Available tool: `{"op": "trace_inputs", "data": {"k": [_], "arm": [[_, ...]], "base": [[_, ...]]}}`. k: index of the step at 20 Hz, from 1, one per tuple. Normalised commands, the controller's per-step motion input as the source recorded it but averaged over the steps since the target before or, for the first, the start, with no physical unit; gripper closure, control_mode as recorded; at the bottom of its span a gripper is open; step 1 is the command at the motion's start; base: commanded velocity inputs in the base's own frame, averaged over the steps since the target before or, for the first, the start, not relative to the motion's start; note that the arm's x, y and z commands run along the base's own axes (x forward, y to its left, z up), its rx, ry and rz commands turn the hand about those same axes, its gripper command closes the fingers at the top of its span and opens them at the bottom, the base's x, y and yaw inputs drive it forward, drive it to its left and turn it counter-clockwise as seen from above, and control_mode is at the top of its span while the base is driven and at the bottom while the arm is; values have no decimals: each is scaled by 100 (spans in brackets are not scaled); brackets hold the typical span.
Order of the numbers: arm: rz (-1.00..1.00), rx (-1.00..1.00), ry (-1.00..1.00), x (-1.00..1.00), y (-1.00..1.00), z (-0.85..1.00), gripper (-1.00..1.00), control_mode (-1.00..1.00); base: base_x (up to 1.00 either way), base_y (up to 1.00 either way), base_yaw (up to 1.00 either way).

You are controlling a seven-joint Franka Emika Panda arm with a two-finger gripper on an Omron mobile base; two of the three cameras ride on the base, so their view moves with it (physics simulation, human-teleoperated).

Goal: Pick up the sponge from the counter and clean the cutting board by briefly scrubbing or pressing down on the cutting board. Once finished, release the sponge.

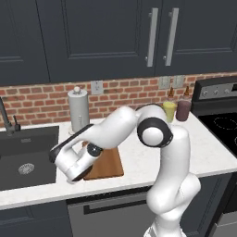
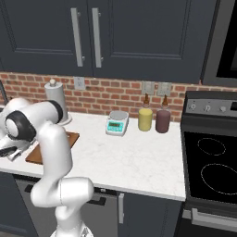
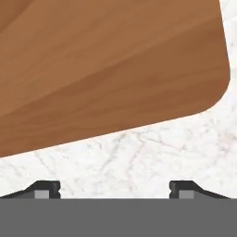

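The brown wooden cutting board [image 1: 110,165] lies on the white marbled counter [image 1: 210,152], just right of the sink. In the hand view the cutting board [image 3: 106,69] spans the top, one rounded corner at the right, with a strip of bare counter [image 3: 139,152] below it. My gripper [image 3: 115,190] points down at that strip, its dark fingertips [image 3: 46,189] wide apart and open, with only stone between them. From the left base view the hand [image 1: 74,169] hangs low at the board's front-left corner. The sponge is hidden.
A dark sink basin [image 1: 28,159] with a faucet [image 1: 7,118] lies left of the hand. A paper towel roll [image 1: 78,110] stands behind the board. A scale [image 2: 116,123], a yellow bottle [image 2: 145,118] and a maroon bottle [image 2: 163,120] stand by the brick wall; a stove [image 2: 210,162] sits at the right.
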Motion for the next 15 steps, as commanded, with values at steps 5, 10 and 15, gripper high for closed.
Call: {"op": "trace_inputs", "data": {"k": [5, 10, 15], "arm": [[3, -2, -19, -98, 4, 97, -100, -100], [9, 0, -53, -90, -5, 100, -100, -100], [15, 2, -61, -77, -42, 100, -100, -100]], "base": [[0, 0, 0], [0, 0, 0], [0, 0, 0]]}}
